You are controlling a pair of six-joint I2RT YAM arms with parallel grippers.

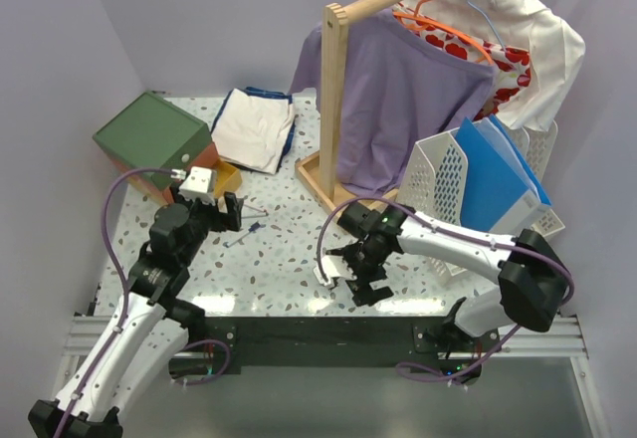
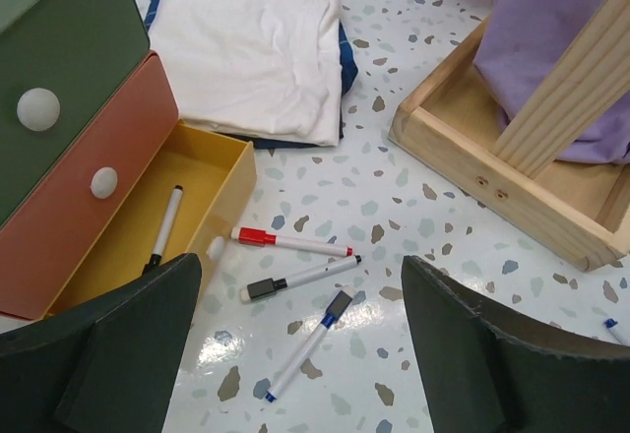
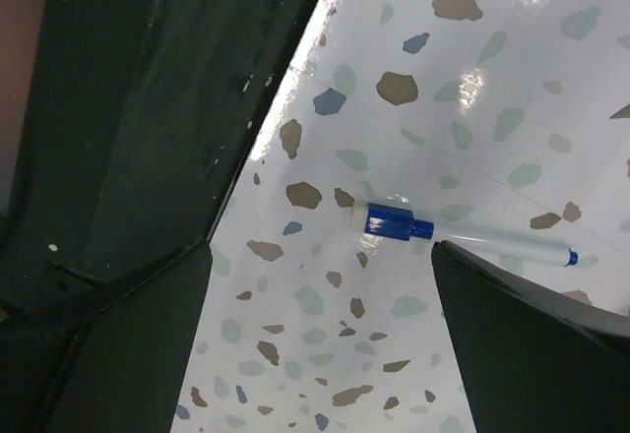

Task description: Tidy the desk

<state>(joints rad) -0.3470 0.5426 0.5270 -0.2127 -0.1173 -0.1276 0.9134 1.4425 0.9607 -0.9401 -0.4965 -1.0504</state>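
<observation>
White speckled table [image 1: 284,254] fills the top view and carries everything. Green-topped drawer box [image 1: 151,131] sits back left, folded white cloth [image 1: 254,127] beside it. Wooden rack [image 1: 333,90] holds hung garments; file basket [image 1: 438,174] is on the right. Left arm [image 1: 164,259] reaches toward the box. Right arm [image 1: 448,239] bends inward over the near middle.

Left wrist view: left jaws wide, nothing between them. Yellow drawer [image 2: 221,172] stands open with one black marker [image 2: 165,226] inside. Red-capped marker [image 2: 290,242], black-capped marker [image 2: 300,278] and blue-capped marker [image 2: 305,344] lie loose on the table just beside it. Judgement: the drawer is open as the markers' destination, and four are left to go in.

Right wrist view: right jaws wide, above a blue-capped pen [image 3: 463,236] lying flat on the table, off toward the right finger. No contact evident. Judgement: not yet lined up for a pick.
</observation>
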